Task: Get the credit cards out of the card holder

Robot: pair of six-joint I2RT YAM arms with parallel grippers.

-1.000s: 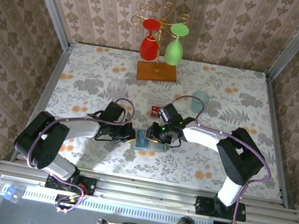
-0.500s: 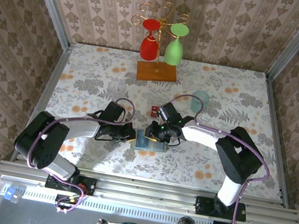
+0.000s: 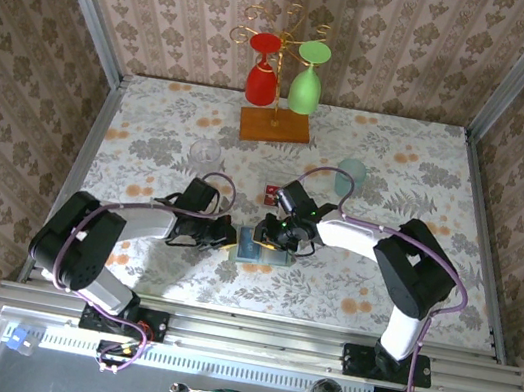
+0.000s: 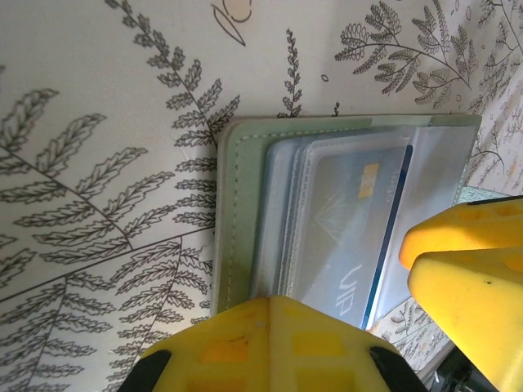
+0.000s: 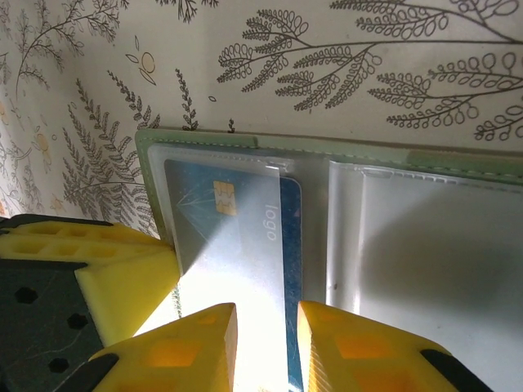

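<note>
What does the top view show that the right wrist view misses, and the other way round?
Top view adds the red card lying on the table beyond the wallet, the cup and the glass rack. Right wrist adds the chip and print on the blue card, between the parted fingers of the right claw. Both show the open wallet with the left claw at its left edge.

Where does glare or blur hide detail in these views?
Right wrist: glare whitens the lower half of the blue credit card. Left wrist: the yellow gripper fingers close to the lens are soft, while the card holder is sharp. Top external: even light, with a bright band along the near edge of the table.
</note>
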